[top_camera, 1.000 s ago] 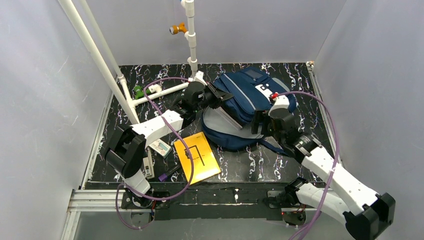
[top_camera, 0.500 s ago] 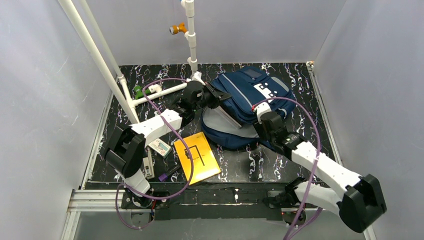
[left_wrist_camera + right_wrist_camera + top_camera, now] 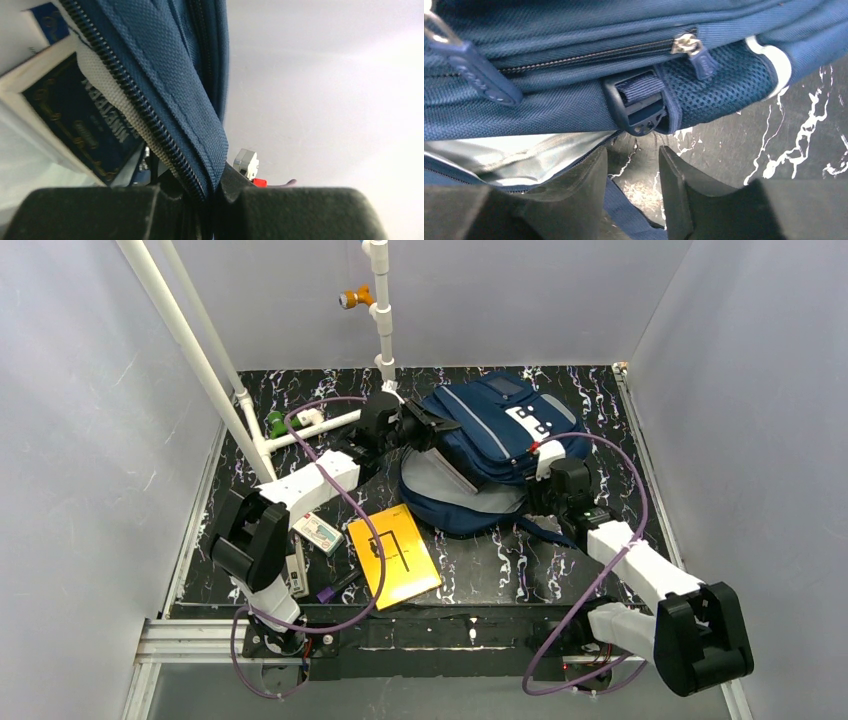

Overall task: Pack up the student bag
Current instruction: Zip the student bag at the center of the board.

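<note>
The student bag [image 3: 495,435], a navy backpack with grey stripes and a white patch, lies at the back of the table. Its main zip is open, showing grey lining [image 3: 440,483]. My left gripper [image 3: 424,427] is shut on the bag's zipped upper edge [image 3: 165,120] and holds it up. A dark blue book [image 3: 80,125] shows inside the opening. My right gripper [image 3: 540,502] is low at the bag's near right edge. Its fingers [image 3: 591,175] stand apart. A navy strap [image 3: 626,212] lies on the table between them, below a black buckle [image 3: 639,107].
A yellow book [image 3: 393,555] lies flat in front of the bag, with a small box [image 3: 320,533] and a purple item [image 3: 326,592] to its left. White pipes [image 3: 305,428] with a green piece [image 3: 275,423] stand at the back left.
My right arm has dropped from on top of the bag to its near edge and its fingers have narrowed. The left gripper has drawn the bag's edge slightly back.
</note>
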`<action>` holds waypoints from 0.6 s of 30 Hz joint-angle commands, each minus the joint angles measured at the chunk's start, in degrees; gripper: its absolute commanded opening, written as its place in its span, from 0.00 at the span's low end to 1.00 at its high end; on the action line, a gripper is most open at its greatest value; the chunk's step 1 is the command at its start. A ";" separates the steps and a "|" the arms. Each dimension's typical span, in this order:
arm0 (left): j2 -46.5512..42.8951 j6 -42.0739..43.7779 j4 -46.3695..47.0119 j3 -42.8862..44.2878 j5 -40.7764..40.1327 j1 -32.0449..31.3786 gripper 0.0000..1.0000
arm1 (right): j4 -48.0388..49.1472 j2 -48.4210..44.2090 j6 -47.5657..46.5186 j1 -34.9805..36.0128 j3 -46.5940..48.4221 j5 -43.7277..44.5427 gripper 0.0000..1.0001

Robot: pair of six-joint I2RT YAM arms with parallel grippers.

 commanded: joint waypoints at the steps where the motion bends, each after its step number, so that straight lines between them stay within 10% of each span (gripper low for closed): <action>1: -1.86 -4.47 3.29 7.15 4.92 0.45 0.00 | 9.76 -4.97 18.05 -0.79 -1.41 1.18 0.55; 18: -2.40 -4.87 -3.15 20.28 4.47 0.26 0.00 | 23.65 -8.14 15.44 -3.42 -8.47 -17.12 0.39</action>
